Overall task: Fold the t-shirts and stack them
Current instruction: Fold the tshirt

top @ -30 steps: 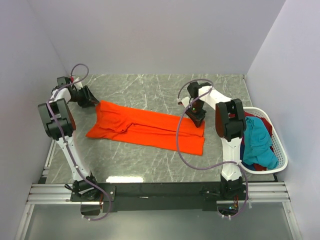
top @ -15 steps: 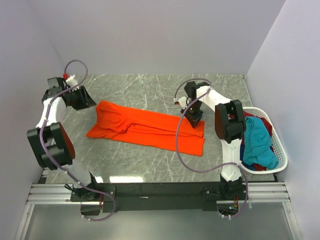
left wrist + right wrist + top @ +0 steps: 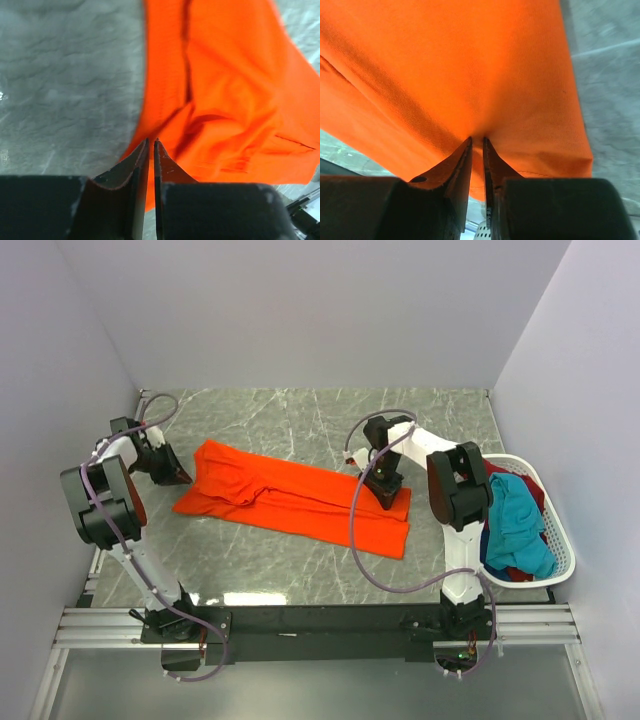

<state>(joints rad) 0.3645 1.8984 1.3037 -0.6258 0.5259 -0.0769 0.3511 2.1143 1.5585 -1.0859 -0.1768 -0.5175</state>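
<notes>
— Where is your orange t-shirt (image 3: 290,495)?
— Flat on the marble table (image 3: 300,420), folded into a long strip. It runs from far left to near right.
— Your left gripper (image 3: 151,143)?
— Jaws down to a thin slit on the strip's left edge. Creases run in to the tips.
— Your right gripper (image 3: 477,141)?
— Nipped on the strip's right end. Cloth puckers where the tips meet.

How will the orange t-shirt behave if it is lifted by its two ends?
Probably floppy: the orange t-shirt lies wrinkled and flat, so its middle would likely sag. Seemingly thin and light: the cloth puckers where the right pincer pinches it.
</notes>
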